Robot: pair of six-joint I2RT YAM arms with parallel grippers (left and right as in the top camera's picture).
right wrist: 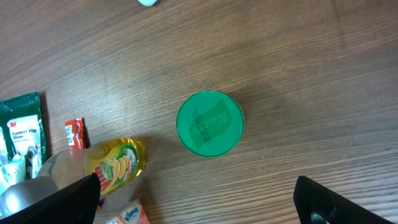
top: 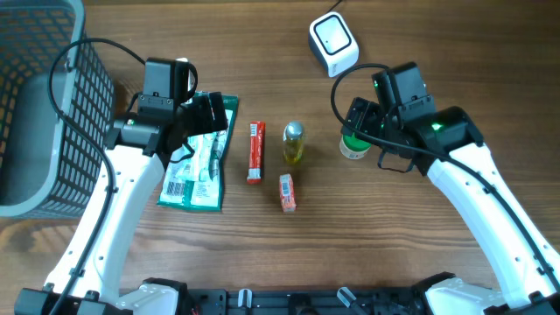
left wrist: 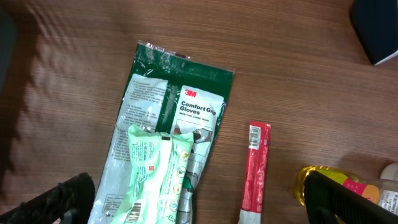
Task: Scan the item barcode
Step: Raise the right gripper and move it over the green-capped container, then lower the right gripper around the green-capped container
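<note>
A white barcode scanner (top: 333,41) stands at the back of the wooden table. My right gripper (top: 360,124) hangs open just above a round green-lidded container (top: 353,145), which stands upright and free on the wood. In the right wrist view the green lid (right wrist: 209,122) lies ahead of the gripper (right wrist: 200,204), with nothing between its fingers (right wrist: 69,200). My left gripper (top: 206,114) is open over a green glove package (top: 199,156). The left wrist view shows that package (left wrist: 168,124) with a pale green packet (left wrist: 160,177) lying on it, a barcode showing.
A red stick pack (top: 255,150) lies mid-table beside an upright yellow bottle (top: 293,143), with a small orange tissue pack (top: 287,192) in front of the bottle. A grey mesh basket (top: 44,96) fills the left edge. A dark object (left wrist: 376,28) shows at the top right of the left wrist view.
</note>
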